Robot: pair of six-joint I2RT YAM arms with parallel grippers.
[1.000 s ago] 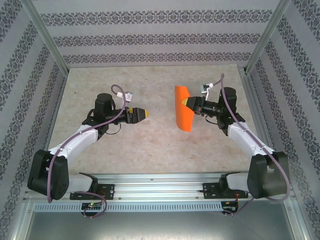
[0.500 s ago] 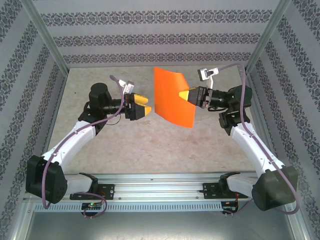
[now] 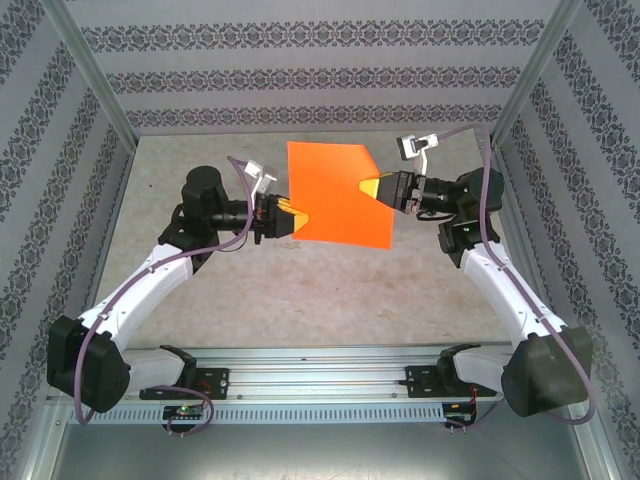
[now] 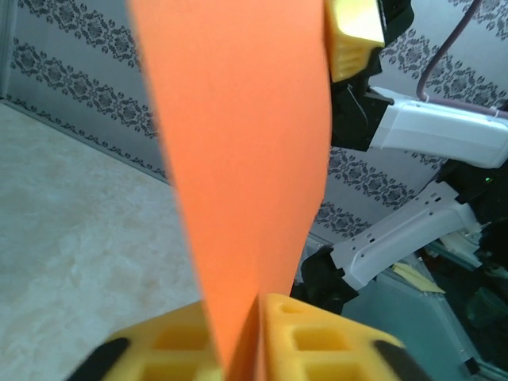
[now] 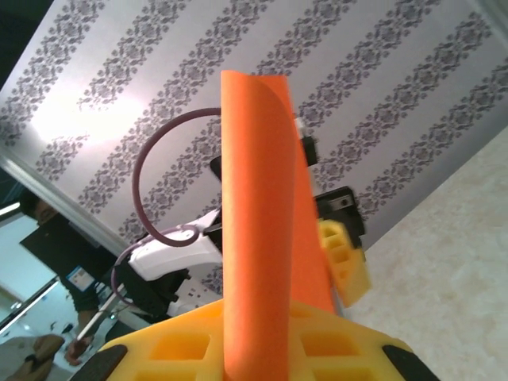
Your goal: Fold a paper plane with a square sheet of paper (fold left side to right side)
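Observation:
The square sheet of paper (image 3: pixel 335 195), plain bright orange and unfolded, hangs in the air above the table between both arms. My right gripper (image 3: pixel 368 187) is shut on the middle of its right edge. My left gripper (image 3: pixel 296 215) is at its lower left edge, with the paper pinched between the yellow fingers. In the left wrist view the sheet (image 4: pixel 246 159) rises from between my fingers (image 4: pixel 242 349). In the right wrist view the sheet (image 5: pixel 258 222) curves up out of the closed fingers (image 5: pixel 254 349), and the left gripper's finger (image 5: pixel 345 266) shows behind it.
The beige table (image 3: pixel 300 290) lies under the sheet. Patterned walls and metal frame posts (image 3: pixel 95 80) close in the back and sides. A metal rail (image 3: pixel 320 365) with the arm bases runs along the near edge.
The right gripper lifted the sheet higher and turned it flat toward the camera. The left arm moved right and closed its fingers on the sheet's left edge.

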